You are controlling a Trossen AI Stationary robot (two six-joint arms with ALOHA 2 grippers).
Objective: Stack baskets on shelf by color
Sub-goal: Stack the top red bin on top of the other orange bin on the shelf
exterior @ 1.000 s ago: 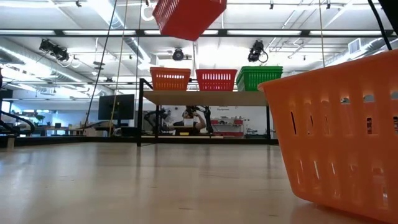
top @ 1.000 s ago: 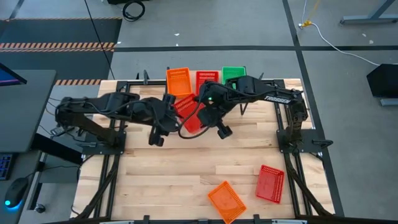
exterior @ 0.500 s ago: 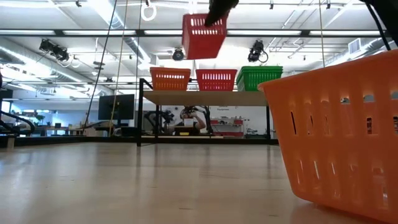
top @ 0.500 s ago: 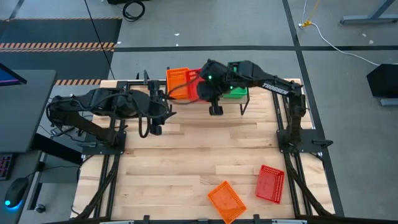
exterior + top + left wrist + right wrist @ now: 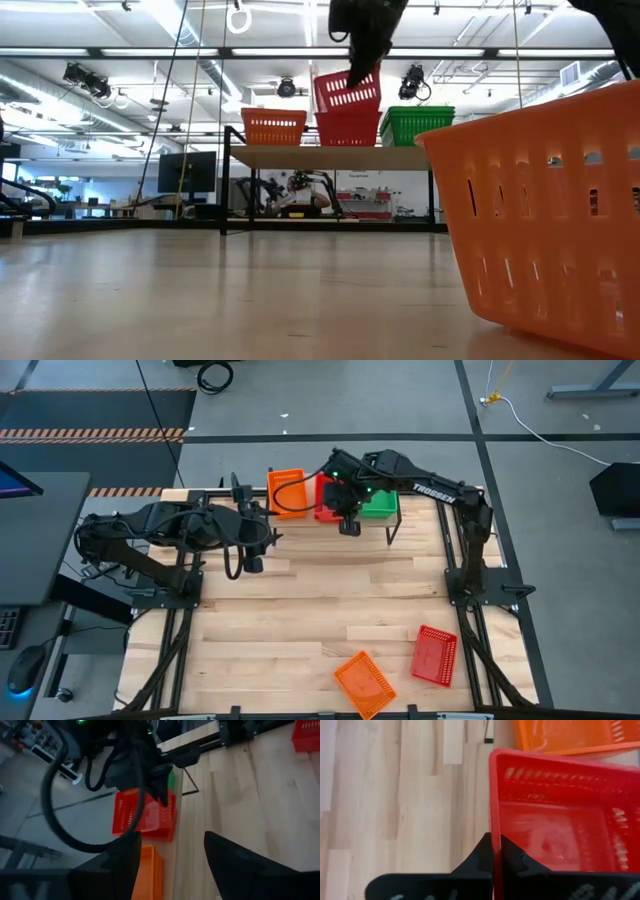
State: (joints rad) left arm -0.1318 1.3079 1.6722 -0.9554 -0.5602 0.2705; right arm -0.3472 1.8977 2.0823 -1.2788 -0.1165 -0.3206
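Lowering: right gripper (image 5: 357, 62), clamped on a red basket (image 5: 348, 92) wall, is nesting it over the shelf's (image 5: 330, 157) red basket.
Waiting: left gripper (image 5: 246, 560), fingers apart, beside shelf.
Remaining: loose red basket (image 5: 434, 655), orange basket (image 5: 364, 682), far from shelf.

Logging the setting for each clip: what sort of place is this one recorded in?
Probably a robotics lab or workshop in a large industrial hall: strip lights hang from an open ceiling, benches with equipment show beyond the shelf, and a cable trails over taped grey floor.
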